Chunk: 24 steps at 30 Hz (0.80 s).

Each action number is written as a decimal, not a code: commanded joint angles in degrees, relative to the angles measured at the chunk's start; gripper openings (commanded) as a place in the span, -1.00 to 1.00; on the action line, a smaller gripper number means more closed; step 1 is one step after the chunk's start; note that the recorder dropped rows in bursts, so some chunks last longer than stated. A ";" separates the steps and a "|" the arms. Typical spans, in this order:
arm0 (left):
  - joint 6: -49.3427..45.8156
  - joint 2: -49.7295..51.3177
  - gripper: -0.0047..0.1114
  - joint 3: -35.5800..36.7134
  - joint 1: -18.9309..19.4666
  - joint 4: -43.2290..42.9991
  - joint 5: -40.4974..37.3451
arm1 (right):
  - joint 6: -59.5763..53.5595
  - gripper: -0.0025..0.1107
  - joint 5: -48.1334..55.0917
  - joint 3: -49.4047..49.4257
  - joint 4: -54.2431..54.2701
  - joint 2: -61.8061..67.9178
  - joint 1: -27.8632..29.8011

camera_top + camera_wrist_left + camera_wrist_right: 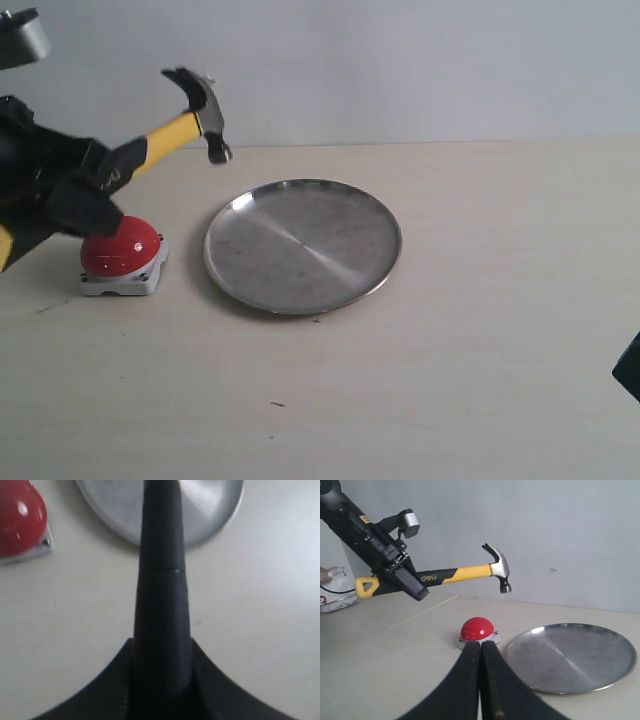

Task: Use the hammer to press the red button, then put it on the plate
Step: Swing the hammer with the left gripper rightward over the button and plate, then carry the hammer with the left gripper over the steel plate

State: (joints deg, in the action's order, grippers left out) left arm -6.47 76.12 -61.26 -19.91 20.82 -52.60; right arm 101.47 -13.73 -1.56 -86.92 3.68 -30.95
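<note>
Currently left gripper [100,178] fingers clamp the black-and-yellow handle of the metal-headed claw hammer [178,128], held aloft over the red dome button [120,243] left of the round silver plate [300,245]; right gripper [480,652] fingers closed, empty

There is one hammer [178,130], at the upper left of the exterior frame. There is one red button [121,243], at the left below it, and one plate [302,245], just left of centre. One surface [450,380] fills the lower frame. There are two hands: the left hand [108,172] at the left edge and the right hand [480,650], seen from its own wrist camera. That view also shows one white crumpled thing [335,592], its kind unclear.
</note>
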 commanded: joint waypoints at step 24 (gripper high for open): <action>-64.43 10.54 -0.92 8.44 -10.51 79.13 39.02 | -0.54 -0.96 0.06 0.03 -0.06 -0.32 0.29</action>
State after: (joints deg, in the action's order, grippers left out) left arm -68.90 87.51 -51.46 -30.21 99.24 -12.78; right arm 101.47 -13.73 -1.56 -86.92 3.68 -30.95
